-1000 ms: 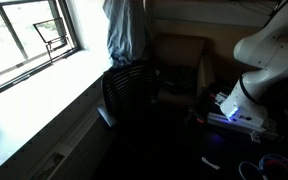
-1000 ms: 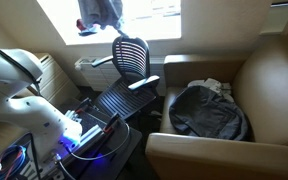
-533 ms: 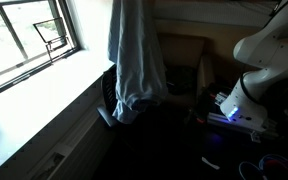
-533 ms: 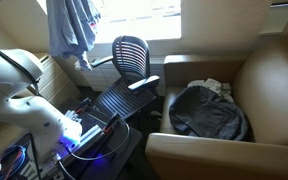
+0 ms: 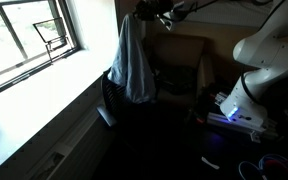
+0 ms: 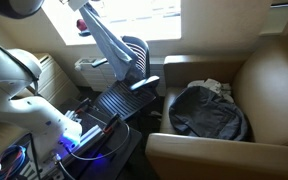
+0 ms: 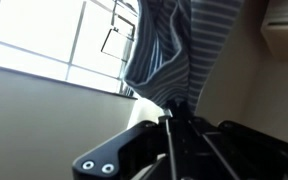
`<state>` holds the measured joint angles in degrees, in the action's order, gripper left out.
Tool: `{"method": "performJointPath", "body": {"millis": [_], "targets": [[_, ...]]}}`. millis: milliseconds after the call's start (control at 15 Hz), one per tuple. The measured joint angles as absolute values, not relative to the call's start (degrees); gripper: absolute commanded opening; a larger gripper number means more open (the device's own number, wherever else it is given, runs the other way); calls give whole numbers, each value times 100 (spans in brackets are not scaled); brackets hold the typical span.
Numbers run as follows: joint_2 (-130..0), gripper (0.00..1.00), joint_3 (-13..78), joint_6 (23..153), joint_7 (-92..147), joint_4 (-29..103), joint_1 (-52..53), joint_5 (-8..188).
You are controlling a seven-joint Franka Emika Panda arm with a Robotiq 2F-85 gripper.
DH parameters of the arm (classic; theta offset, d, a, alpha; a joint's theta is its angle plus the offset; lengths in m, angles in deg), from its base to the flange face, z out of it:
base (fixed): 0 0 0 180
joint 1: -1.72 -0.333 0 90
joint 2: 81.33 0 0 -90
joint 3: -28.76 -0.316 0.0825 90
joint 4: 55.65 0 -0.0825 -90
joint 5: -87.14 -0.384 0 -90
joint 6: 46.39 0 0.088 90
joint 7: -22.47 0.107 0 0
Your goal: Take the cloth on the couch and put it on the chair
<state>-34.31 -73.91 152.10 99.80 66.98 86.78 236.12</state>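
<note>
A dim corner under a bright window (image 5: 29, 40). In an exterior view the cloth (image 5: 134, 62) hangs long from the gripper (image 5: 156, 12), at twelve o'clock above the dark chair (image 5: 124, 95), with the couch (image 5: 184, 60) off at three o'clock.

In an exterior view the cloth (image 6: 112, 42) slants down from eleven o'clock. Its hem either touches the backrest (image 6: 132, 55) or hangs just clear of it; I cannot tell which. Released here, it could slide off the back to the floor instead of settling on the seat (image 6: 119, 100), because little of it hangs over the seat.

In the wrist view the gripper (image 7: 178, 120) is pinched nearly closed on the gathered top of the striped cloth (image 7: 169, 45). The hold looks thin, so a swing might tug the cloth free early.
</note>
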Motion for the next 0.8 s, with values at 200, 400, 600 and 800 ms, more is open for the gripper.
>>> {"method": "performJointPath", "body": {"millis": [200,400,600,800], "targets": [[-3449,0,-6269,15182,8732,7099,8233,23585],[-3460,0,-5030,15151,7643,7317,7700,23632],[-3532,0,-4110,15134,7006,7247,7131,23647],[-3851,8,-3543,15135,6796,7068,6579,23646]]}}
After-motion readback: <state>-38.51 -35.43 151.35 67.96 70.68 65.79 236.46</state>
